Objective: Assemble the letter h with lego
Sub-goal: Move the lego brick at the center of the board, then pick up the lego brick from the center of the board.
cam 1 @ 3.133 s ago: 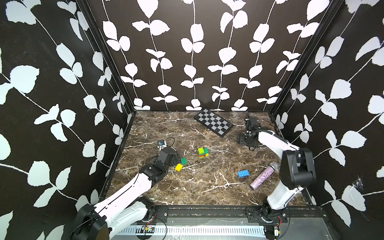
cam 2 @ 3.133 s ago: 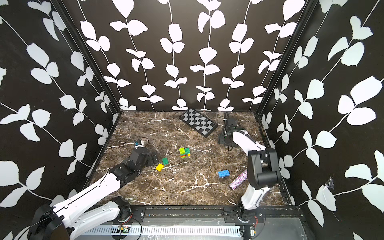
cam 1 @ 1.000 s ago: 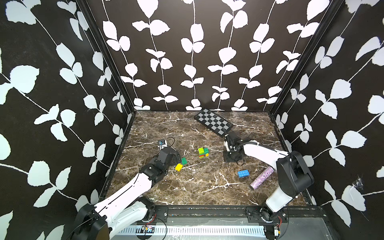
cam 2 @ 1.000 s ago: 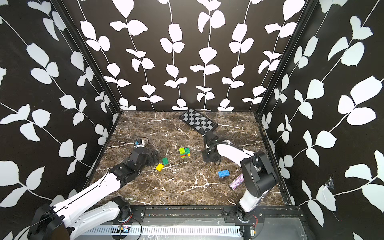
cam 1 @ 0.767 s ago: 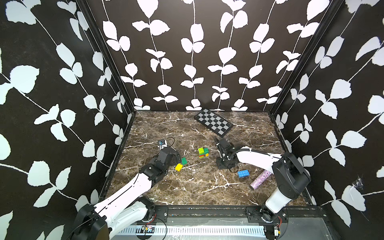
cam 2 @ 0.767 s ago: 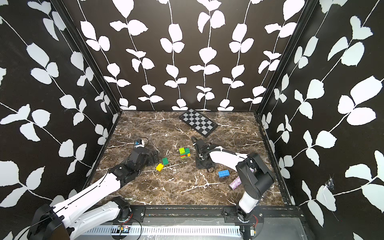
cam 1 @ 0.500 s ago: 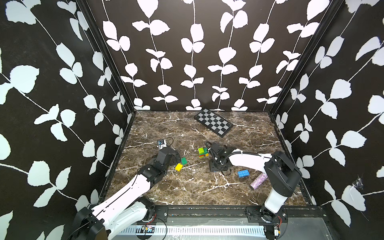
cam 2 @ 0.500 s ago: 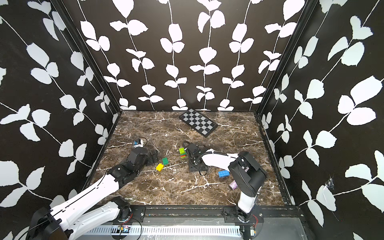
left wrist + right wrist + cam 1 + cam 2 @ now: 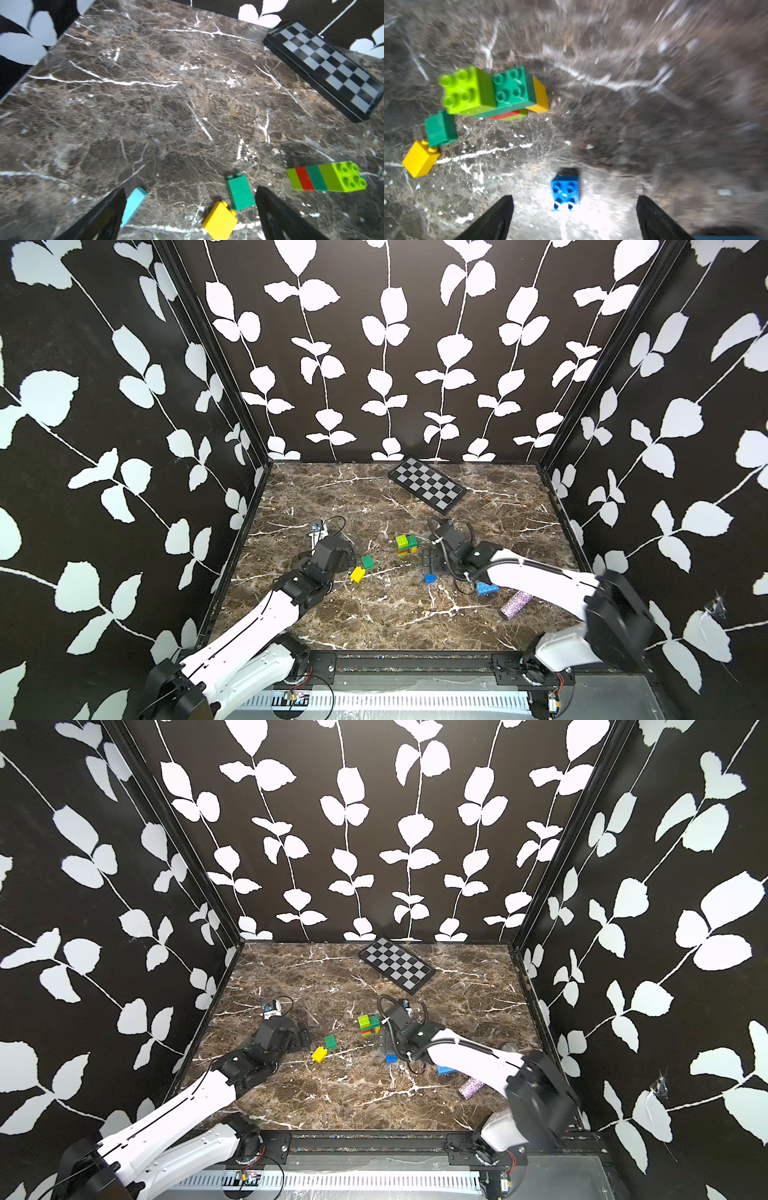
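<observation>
A joined stack of lego (image 9: 406, 544) (image 9: 369, 1025) (image 9: 488, 91) in lime, dark green, red and yellow stands mid-table. Left of it lie a loose dark green brick (image 9: 368, 562) (image 9: 240, 192) and a yellow brick (image 9: 357, 574) (image 9: 220, 221). My left gripper (image 9: 348, 558) (image 9: 190, 193) is open just left of these two, holding nothing; a pale blue brick (image 9: 133, 204) lies by one finger. My right gripper (image 9: 430, 562) (image 9: 574, 199) hangs open right of the stack. A small blue brick (image 9: 430, 578) (image 9: 565, 190) lies on the table between its fingers, untouched. Another blue brick (image 9: 487, 588) lies under the right arm.
A black-and-grey checkered board (image 9: 428, 485) (image 9: 397, 965) lies at the back, right of centre. A glittery purple cylinder (image 9: 516, 605) (image 9: 471, 1088) lies at the front right beside the right arm. Leaf-patterned walls enclose the marble table on three sides.
My right arm swept from near the checkered board to the table's middle and its jaws went from shut to open; the small blue brick now lies below them. The left arm shifted slightly to the left.
</observation>
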`<state>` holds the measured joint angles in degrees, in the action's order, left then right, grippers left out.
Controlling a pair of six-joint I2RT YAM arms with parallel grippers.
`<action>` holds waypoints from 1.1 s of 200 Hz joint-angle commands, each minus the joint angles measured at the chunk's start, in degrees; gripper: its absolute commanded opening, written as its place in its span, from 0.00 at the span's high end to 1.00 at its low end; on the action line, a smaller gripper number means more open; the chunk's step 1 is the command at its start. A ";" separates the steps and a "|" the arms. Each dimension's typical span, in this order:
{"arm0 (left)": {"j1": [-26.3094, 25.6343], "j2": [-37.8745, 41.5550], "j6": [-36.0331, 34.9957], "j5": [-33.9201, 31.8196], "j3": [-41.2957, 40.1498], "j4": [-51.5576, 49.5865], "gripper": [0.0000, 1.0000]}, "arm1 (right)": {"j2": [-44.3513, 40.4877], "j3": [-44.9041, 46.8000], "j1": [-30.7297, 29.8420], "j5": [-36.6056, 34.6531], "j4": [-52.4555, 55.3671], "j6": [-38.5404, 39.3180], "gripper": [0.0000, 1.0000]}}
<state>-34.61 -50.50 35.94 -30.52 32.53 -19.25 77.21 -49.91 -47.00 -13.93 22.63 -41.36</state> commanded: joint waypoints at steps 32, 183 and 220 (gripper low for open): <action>6.00 -1.03 8.75 -6.49 5.27 -15.63 0.01 | -5.60 -0.55 8.15 -13.95 -6.61 4.67 0.03; 43.90 -9.50 7.11 15.53 1.79 -24.72 0.06 | -0.21 6.58 9.82 -0.85 -20.07 8.32 0.00; 46.17 -11.54 3.61 12.49 0.88 -22.10 0.06 | 0.30 6.18 9.83 0.85 -20.31 9.62 0.01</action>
<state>10.28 -62.37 42.74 -15.97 34.61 -44.21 77.34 -42.54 -37.34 -15.00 4.45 -33.06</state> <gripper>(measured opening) 0.943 0.996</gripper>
